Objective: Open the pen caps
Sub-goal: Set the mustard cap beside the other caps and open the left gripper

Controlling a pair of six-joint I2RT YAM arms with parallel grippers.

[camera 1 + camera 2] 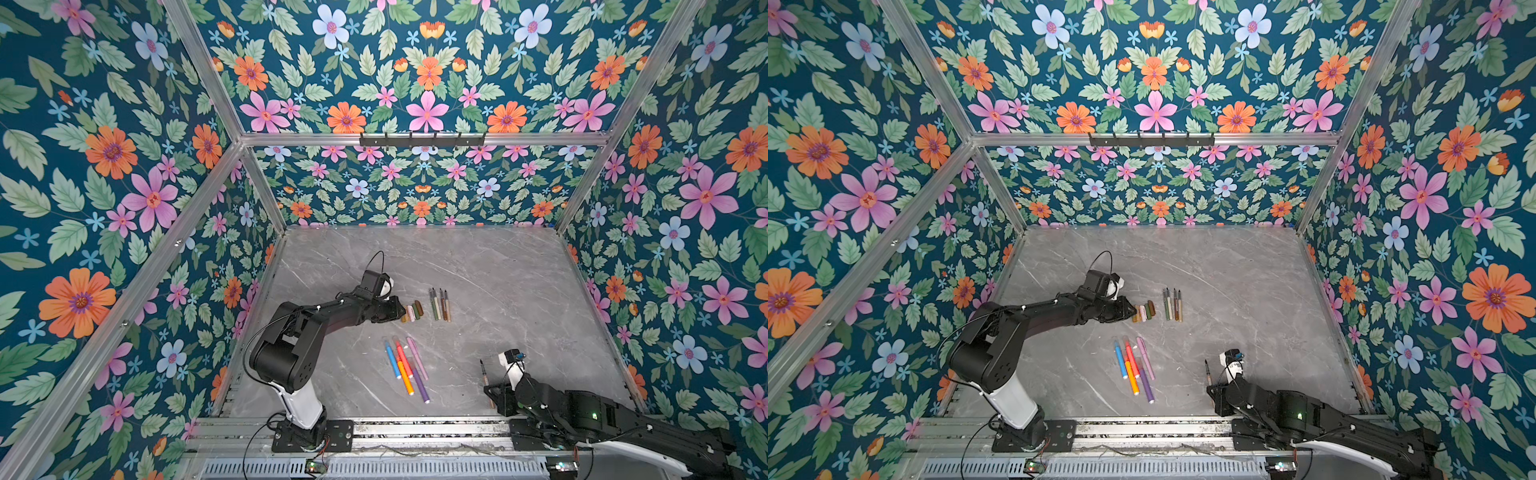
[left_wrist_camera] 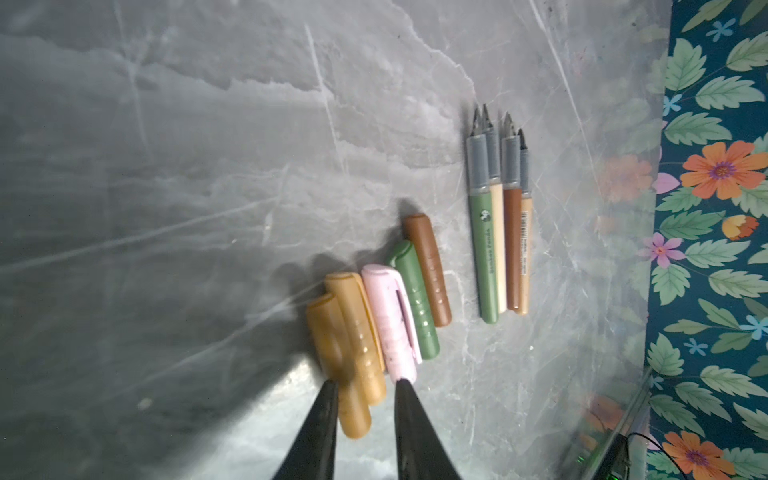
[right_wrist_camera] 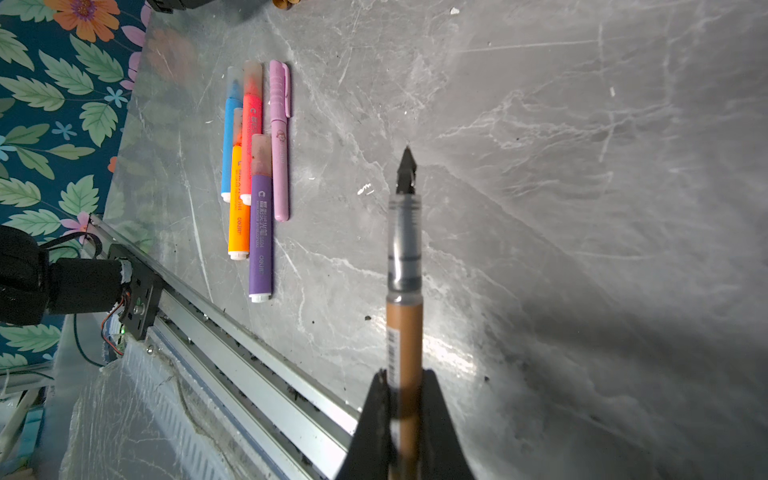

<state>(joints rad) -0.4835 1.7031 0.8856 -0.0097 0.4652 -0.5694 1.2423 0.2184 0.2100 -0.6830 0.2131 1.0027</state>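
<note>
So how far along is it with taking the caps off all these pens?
Roughly halfway, it seems. Done: five loose caps lie in a row, with four uncapped pens laid out beside them. In hand: the right gripper holds a fifth uncapped pen, and the left gripper straddles the end tan cap, jaws apart. Left: five coloured pens look capped.

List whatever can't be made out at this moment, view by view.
- Left claw: in the left wrist view the tan cap between its tips is blurred, so I cannot tell whether it is gripped or loose.
- Same claw, both top views: its own body hides the fingertips.
- Tan pen in the right claw: in the right wrist view its rear end is cut off by the picture's edge.
- Highlighters: the print is too small in both top views.
</note>
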